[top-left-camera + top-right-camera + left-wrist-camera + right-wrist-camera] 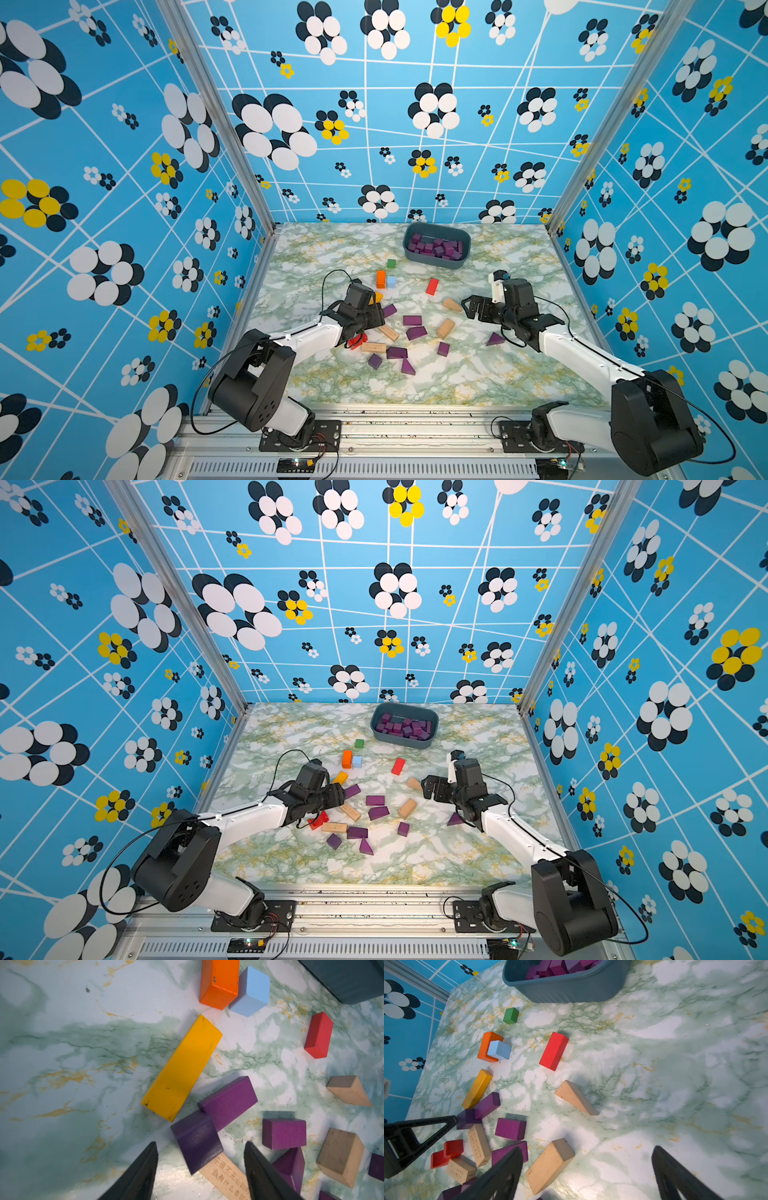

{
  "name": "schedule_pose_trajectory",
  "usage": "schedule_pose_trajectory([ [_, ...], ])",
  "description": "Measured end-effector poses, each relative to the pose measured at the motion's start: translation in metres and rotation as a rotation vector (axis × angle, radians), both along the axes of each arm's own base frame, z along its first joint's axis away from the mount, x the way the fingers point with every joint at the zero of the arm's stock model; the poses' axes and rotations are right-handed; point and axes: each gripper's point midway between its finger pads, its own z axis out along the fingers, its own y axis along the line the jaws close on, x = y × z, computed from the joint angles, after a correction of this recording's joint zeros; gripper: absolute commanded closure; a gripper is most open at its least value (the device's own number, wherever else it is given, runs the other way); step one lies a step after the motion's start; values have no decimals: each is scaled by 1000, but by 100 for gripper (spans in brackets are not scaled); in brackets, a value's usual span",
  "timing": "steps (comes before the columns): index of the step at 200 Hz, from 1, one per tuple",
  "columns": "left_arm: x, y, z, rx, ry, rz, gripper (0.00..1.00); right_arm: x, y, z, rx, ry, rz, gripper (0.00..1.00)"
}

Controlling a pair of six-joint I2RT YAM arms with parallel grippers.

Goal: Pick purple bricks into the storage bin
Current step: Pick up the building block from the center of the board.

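The storage bin [436, 261] [404, 742] [571, 989] stands at the back of the table, holding several purple bricks [436, 247]. More purple bricks [412, 320] [378, 812] [510, 1128] lie scattered mid-table, and a purple wedge [495, 339] sits beside the right arm. My left gripper [376, 318] [338, 796] [200, 1145] is low over the pile. Its jaws stand apart on either side of a dark purple cube [197, 1140] [468, 1119], with a gap on each side. The cube rests beside a tan plank [226, 1178]. My right gripper [469, 309] [430, 789] [587, 1149] hovers wide open and empty.
Orange [380, 279], light blue [391, 282], green [391, 263], red [432, 286] and yellow [182, 1068] blocks lie between the pile and the bin. Tan blocks [445, 328] [550, 1165] and a tan wedge [451, 304] [575, 1097] sit near my right gripper. Patterned walls enclose three sides.
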Motion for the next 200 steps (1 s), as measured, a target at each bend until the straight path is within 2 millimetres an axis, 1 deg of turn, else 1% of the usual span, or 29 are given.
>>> schedule_pose_trajectory([
  [18,0,1,-3,4,13,14,38,-3,0,-5,5,7,1,1],
  [41,-1,0,-5,17,23,15,39,-2,2,-5,22,-7,-1,1],
  [77,-3,-7,-3,42,18,-2,39,-5,4,-9,45,-3,0,1],
  [86,-3,-8,-2,46,16,-5,37,-5,4,-10,50,-1,1,1],
  [112,-3,-11,-3,57,25,-11,36,-4,7,-7,66,-12,10,1],
  [118,-2,-11,-5,61,29,-10,38,-4,7,-7,68,-14,10,1],
  [140,-1,-11,-8,80,39,-13,48,-4,8,-7,70,-15,9,1],
  [165,-2,-9,-11,107,45,-18,49,-3,8,-6,74,-18,8,1],
  [178,0,-8,-11,119,46,-20,51,-3,8,-5,78,-20,8,1],
  [189,0,-8,-11,128,45,-22,55,-2,8,-5,80,-22,7,1],
  [200,2,-7,-11,141,43,-28,56,-2,9,-5,81,-22,7,1],
])
